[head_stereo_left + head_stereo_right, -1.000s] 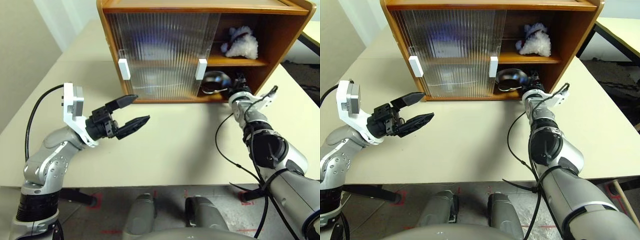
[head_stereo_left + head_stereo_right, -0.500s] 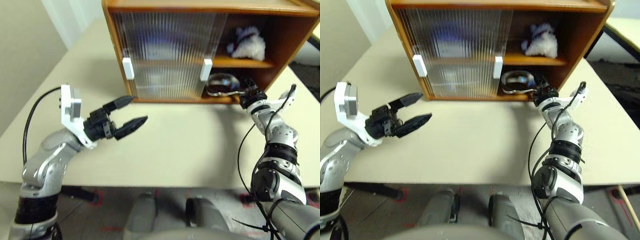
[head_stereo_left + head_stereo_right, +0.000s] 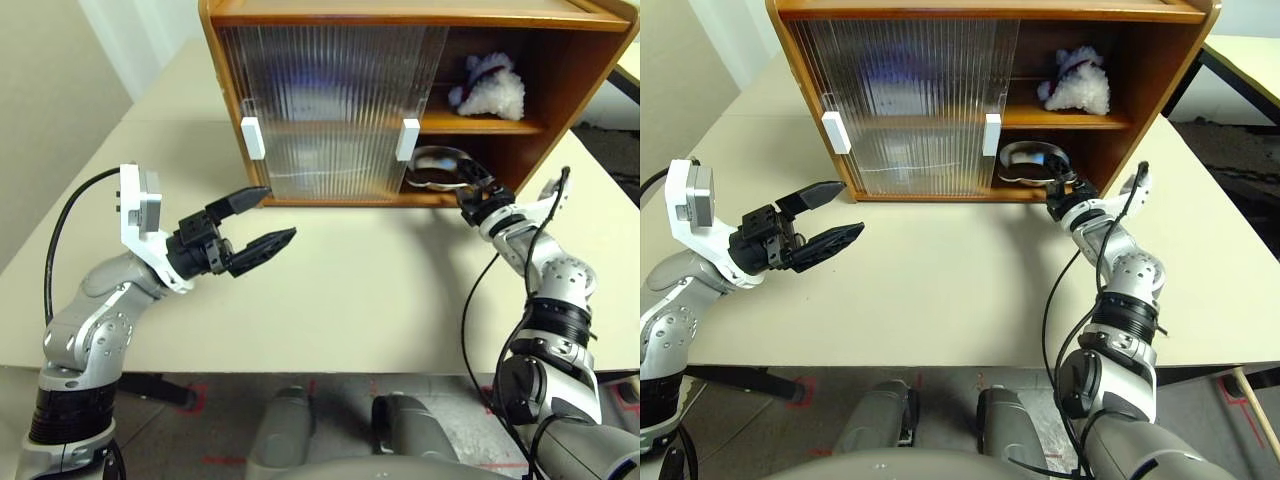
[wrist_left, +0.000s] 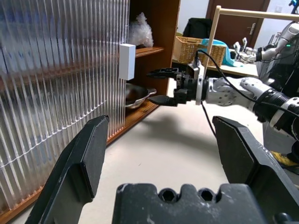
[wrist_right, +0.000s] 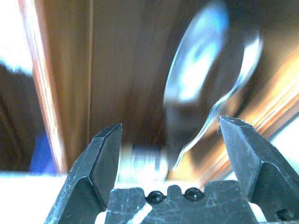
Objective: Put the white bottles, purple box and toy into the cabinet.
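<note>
I see the cabinet (image 3: 300, 60) at the far side of the table (image 3: 370, 290), with both ribbed sliding doors (image 3: 330, 100) drawn over its left portion and the right bay exposed. The toy (image 3: 490, 92) sits on the inner shelf in that right bay. Below it, on the cabinet floor, lies a steel bowl (image 3: 437, 165).

My right gripper (image 3: 473, 186) is at the mouth of the lower right bay, just in front of the bowl, with its jaws spread and nothing between them. The toy is above it and further in, apart from it.

My left gripper (image 3: 258, 219) hovers over the table, near side of the left door, jaws spread and empty. The toy lies well to its right.

Behind the ribbed doors I can make out only a blurred bluish shape.
</note>
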You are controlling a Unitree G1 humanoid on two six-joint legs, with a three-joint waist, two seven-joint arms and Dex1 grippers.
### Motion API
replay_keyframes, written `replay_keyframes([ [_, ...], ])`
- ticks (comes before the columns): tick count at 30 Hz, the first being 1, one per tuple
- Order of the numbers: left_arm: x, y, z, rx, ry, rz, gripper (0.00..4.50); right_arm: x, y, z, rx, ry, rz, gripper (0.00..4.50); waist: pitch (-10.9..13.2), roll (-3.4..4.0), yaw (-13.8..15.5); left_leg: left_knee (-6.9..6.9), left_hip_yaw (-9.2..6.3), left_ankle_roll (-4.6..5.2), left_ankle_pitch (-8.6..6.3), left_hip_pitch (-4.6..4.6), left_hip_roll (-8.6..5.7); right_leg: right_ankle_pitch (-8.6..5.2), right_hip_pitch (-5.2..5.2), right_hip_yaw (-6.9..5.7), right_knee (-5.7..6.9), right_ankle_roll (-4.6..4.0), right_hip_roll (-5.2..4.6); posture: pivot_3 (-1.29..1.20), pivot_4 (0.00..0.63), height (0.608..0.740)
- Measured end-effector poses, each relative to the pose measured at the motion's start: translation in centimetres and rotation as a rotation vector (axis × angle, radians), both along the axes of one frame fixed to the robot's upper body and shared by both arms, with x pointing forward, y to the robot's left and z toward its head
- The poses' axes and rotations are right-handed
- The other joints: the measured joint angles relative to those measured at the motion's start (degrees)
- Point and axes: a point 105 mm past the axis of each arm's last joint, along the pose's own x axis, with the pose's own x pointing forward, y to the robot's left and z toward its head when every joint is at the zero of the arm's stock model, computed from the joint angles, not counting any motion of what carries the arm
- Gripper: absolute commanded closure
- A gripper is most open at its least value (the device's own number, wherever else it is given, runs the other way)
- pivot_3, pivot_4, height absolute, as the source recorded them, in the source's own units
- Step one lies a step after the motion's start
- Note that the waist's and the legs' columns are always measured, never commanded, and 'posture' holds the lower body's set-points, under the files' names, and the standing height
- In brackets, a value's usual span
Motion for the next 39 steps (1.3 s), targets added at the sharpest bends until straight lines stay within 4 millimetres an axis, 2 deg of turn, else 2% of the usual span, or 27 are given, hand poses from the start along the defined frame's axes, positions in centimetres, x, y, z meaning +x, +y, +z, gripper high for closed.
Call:
replay_keyframes([
  [4, 0.0, 0.0, 0.0, 0.000, 0.000, 0.001, 0.00, -1.0, 1.8, 0.1, -0.078, 0.010, 0.140, 0.02, 0.00, -0.01, 0.11, -0.01, -0.02, -0.01, -0.01, -0.03, 0.00, -0.05, -0.01, -0.02, -0.02, 0.01, 0.00, 0.29, 0.043, 0.740],
  [7, 0.0, 0.0, 0.0, -0.001, 0.000, 0.002, 0.00, -1.2, 2.5, 0.7, -0.100, -0.007, 0.180, 0.02, -0.03, -0.05, 0.16, 0.00, -0.02, -0.01, -0.01, 0.00, 0.00, -0.11, 0.00, -0.02, 0.00, 0.12, 0.01, 0.30, 0.039, 0.740],
  [13, 0.1, 0.0, 0.0, -0.003, 0.001, 0.011, 0.00, -0.1, 2.2, 1.4, -0.116, -0.045, 0.134, 0.02, -0.04, -0.07, 0.22, 0.02, -0.01, -0.01, 0.00, 0.01, -0.01, -0.09, 0.00, -0.02, 0.01, 0.17, 0.03, 0.31, 0.036, 0.740],
  [24, 0.2, 0.0, 0.1, -0.008, -0.001, 0.020, 0.00, 2.9, 1.7, 0.9, -0.137, -0.071, 0.038, 0.02, -0.09, -0.14, 0.29, 0.02, 0.01, -0.01, 0.00, 0.01, -0.02, 0.00, 0.00, -0.01, 0.03, 0.03, 0.04, 0.31, 0.030, 0.740],
  [28, 0.3, 0.0, 0.1, -0.011, -0.002, 0.028, 0.00, 3.3, 1.4, 2.2, -0.152, -0.121, 0.047, 0.02, -0.09, -0.14, 0.42, 0.01, -0.02, -0.01, 0.00, -0.01, -0.01, 0.00, -0.01, -0.03, 0.04, 0.01, 0.04, 0.32, 0.032, 0.740],
  [31, 0.2, 0.0, 0.2, -0.011, -0.004, 0.030, 0.00, 2.5, 1.5, 3.8, -0.206, -0.175, 0.128, 0.02, -0.10, -0.15, 0.64, 0.01, -0.03, -0.01, -0.01, -0.06, -0.01, 0.00, -0.02, -0.04, 0.01, 0.02, 0.01, 0.32, 0.032, 0.740],
  [35, 0.1, -0.1, 0.3, -0.010, -0.010, 0.029, 0.00, -0.8, 2.6, 5.4, -0.276, -0.239, 0.376, 0.02, -0.10, -0.17, 1.13, 0.01, -0.04, -0.02, -0.01, -0.07, 0.00, -0.01, -0.02, -0.05, -0.04, 0.03, -0.02, 0.31, 0.037, 0.740],
  [39, 0.0, 0.0, 0.4, -0.010, -0.019, 0.030, 0.00, -4.2, 2.5, 4.3, -0.465, -0.167, 0.608, 0.02, -0.11, -0.19, 1.73, 0.04, -0.02, -0.02, -0.02, -0.06, -0.01, -0.11, -0.01, -0.07, -0.08, 0.16, -0.01, 0.29, 0.038, 0.740],
])
